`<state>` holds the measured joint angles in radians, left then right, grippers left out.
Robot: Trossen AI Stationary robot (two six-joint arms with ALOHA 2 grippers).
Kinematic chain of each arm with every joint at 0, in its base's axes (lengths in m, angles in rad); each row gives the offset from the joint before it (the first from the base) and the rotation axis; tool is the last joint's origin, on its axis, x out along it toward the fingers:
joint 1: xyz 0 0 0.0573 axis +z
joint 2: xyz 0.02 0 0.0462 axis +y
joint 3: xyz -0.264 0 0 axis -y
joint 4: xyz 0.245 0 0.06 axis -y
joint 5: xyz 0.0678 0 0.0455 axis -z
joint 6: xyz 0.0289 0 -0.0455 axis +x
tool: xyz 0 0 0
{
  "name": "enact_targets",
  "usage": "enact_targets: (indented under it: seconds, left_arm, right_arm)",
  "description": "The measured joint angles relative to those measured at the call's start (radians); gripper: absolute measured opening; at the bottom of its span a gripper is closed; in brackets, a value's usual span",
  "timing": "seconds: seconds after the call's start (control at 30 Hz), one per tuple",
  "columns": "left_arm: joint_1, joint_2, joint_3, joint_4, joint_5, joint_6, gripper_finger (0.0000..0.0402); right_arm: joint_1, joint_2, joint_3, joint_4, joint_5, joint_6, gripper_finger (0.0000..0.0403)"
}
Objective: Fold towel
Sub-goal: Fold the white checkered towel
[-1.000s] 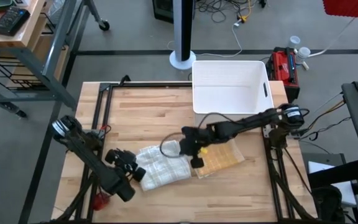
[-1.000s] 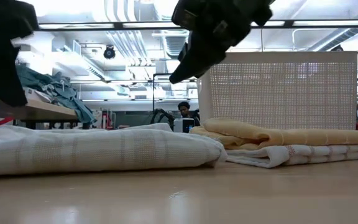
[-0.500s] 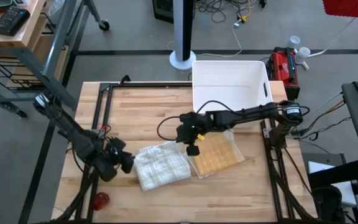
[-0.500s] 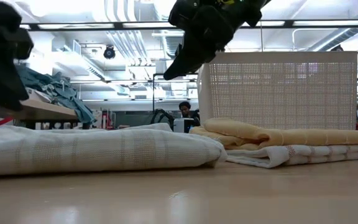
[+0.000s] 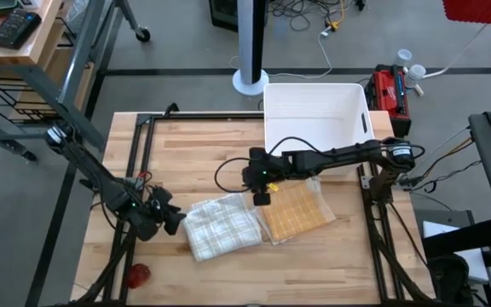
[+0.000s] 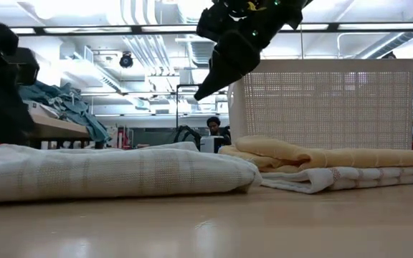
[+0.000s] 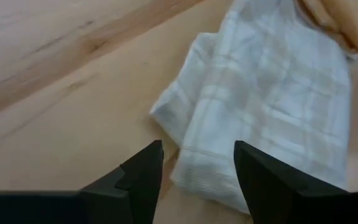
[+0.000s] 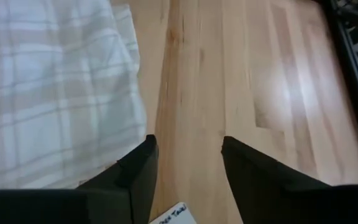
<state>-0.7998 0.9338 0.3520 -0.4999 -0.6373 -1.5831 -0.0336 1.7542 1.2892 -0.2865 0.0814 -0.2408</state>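
White checked towel [image 5: 222, 226] lies folded on the counter [image 5: 194, 153], touching a folded yellow towel [image 5: 296, 212] beside it. My left claw [image 5: 174, 222] spread, empty, just off the white towel's edge. My right claw [image 5: 261, 195] spread, empty, raised above where the towels meet. White basket [image 5: 315, 119] behind the yellow towel

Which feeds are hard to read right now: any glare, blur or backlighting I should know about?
Low view: bright ceiling lights backlight the right end effector into a silhouette, and the near tabletop is soft and shiny. Left wrist view: the white checked towel looks soft, its weave unclear. Right wrist view: a pale glare patch lies on the wood. High view: evenly lit.
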Motion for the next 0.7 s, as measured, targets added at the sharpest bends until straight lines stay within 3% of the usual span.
enact_targets:
  seconds: [0.2,0.37,0.5,0.57,0.7]
  left_arm:
    - [0.017,0.091,-0.011,0.146,-0.007,0.010,0.0181]
    - [0.036,0.224,-0.029,0.237,0.049,-0.036,0.0175]
    - [0.036,0.317,-0.005,0.243,0.051,-0.039,0.0170]
    - [0.036,0.341,0.008,0.242,0.051,-0.028,0.0168]
    - [0.036,0.385,0.047,0.245,0.050,-0.014,0.0153]
  right_arm:
    - [-0.003,0.000,0.000,-0.025,-0.003,-0.010,0.0174]
    - [-0.004,0.000,-0.002,-0.029,-0.005,0.011,0.0177]
    - [-0.009,0.000,-0.012,-0.038,-0.020,-0.006,0.0177]
    - [-0.022,0.000,-0.013,-0.058,-0.089,-0.010,0.0173]
    - [-0.063,0.039,-0.014,-0.057,-0.337,0.034,0.0156]
